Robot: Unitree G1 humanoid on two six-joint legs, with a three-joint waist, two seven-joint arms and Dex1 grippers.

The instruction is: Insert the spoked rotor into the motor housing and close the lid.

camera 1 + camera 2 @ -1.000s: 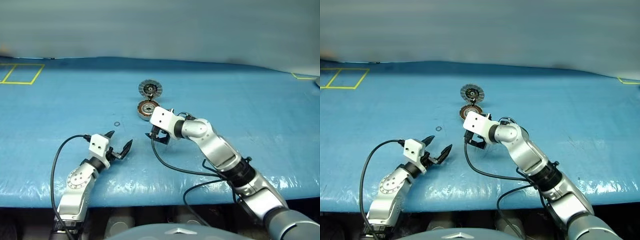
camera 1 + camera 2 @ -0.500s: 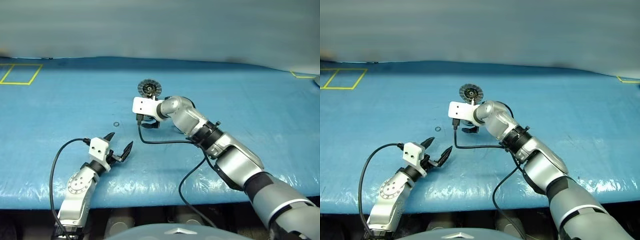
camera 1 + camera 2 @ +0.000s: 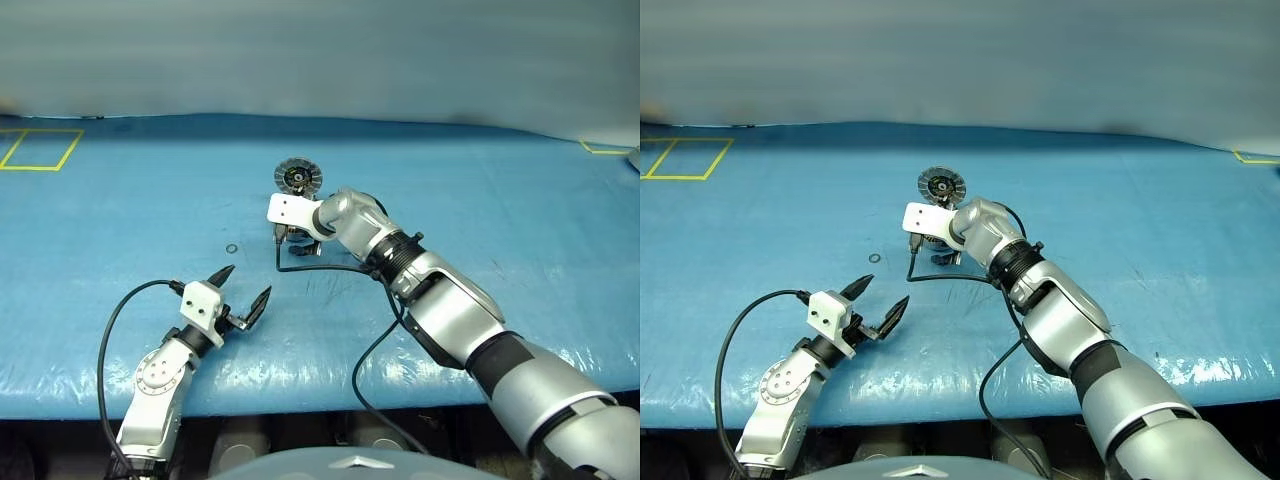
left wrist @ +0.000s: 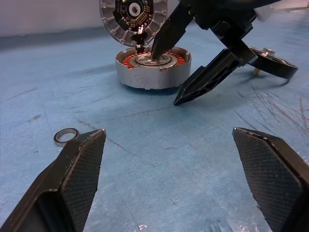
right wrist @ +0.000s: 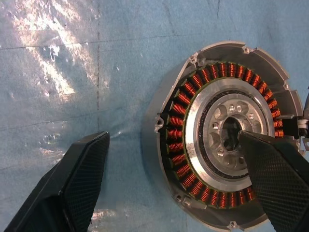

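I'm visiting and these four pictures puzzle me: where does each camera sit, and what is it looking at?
Left eye view: on the head, looking down over the blue table; both arms, left gripper open.
Right eye view: its twin beside it, same scene.
Left wrist view: low on the left arm, looking past its own fingers at the motor housing, the lid, the spoked rotor, a small ring and the right gripper.
Right wrist view: above the housing, own fingers astride its rim.
Shared: the housing.

A matt metal motor housing (image 5: 219, 140) ringed with glossy copper windings sits on the bench's (image 3: 120, 220) wrinkled, shiny blue plastic sheet; textured black fingers (image 5: 79, 179) flank it.
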